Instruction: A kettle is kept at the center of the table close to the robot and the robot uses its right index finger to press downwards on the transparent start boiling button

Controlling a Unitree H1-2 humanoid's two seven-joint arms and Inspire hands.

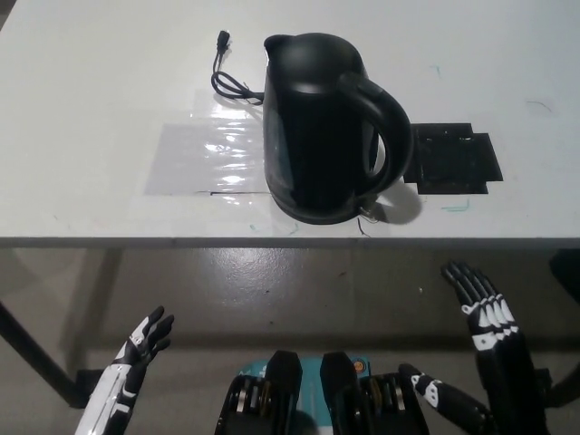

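You see a big white table [91, 82] filling the top of the view. A shiny clear sheet [204, 159] and a black square patch [453, 159] lie flat on it. Under its front edge is a grey-brown floor [272, 290] and a dark table leg [36, 358].

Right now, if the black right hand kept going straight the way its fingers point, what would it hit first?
Probably the near edge of the white table. The right hand is open below it, pointing up-picture and right of the kettle. Depth is unclear; it could pass beneath instead.
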